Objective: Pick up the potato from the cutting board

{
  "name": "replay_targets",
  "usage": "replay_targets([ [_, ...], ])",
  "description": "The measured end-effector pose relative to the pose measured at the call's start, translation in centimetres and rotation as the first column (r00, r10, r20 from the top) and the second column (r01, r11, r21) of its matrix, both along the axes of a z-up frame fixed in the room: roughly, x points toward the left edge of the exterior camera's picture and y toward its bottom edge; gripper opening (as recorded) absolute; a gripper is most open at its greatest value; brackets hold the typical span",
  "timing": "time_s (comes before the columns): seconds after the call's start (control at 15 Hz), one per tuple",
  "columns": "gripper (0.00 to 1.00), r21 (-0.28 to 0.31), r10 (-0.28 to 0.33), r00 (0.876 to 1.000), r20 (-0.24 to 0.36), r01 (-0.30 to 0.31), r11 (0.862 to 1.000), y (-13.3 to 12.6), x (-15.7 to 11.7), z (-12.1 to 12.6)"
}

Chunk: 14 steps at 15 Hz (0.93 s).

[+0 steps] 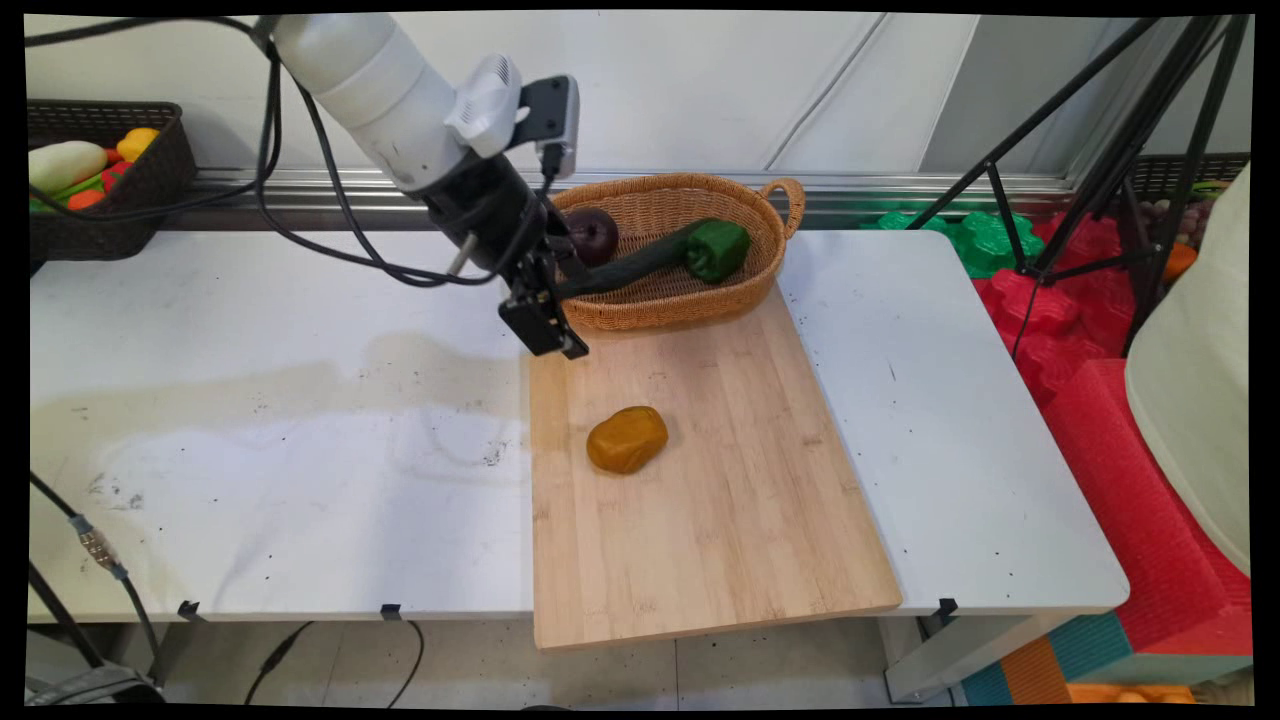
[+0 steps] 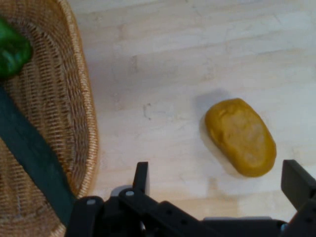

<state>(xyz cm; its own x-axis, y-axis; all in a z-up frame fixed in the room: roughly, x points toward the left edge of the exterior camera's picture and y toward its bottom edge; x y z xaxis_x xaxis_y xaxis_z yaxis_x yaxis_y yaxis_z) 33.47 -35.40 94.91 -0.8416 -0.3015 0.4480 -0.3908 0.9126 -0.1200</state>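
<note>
A white wall (image 1: 700,90) backs the white table (image 1: 250,450), with red foam mats (image 1: 1130,480) and a black tripod (image 1: 1110,170) at right.

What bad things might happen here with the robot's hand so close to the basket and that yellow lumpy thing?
1. The black two-finger gripper, open and empty, hangs right beside the woven wicker basket; a sideways move might knock it.
2. The long dark green cucumber leans toward the basket's rim by the gripper, so a bump could tip it out.
3. The rounded yellow-brown potato-like lump lies loose on the wooden cutting board; an off-centre grab may roll it away.
</note>
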Motion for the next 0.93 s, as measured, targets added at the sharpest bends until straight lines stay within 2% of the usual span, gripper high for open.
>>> replay_targets([
  [0.2, 1.0, 0.025, 0.079, 0.997, -0.016, -0.079, 0.997, 0.6, -1.2, -1.3],
  [0.47, 1.0, 0.061, 0.165, 0.986, -0.03, -0.163, 0.985, 1.2, -3.0, -3.6],
  [0.93, 1.0, 0.107, 0.267, 0.963, -0.022, -0.264, 0.959, 1.7, -5.5, -8.0],
])
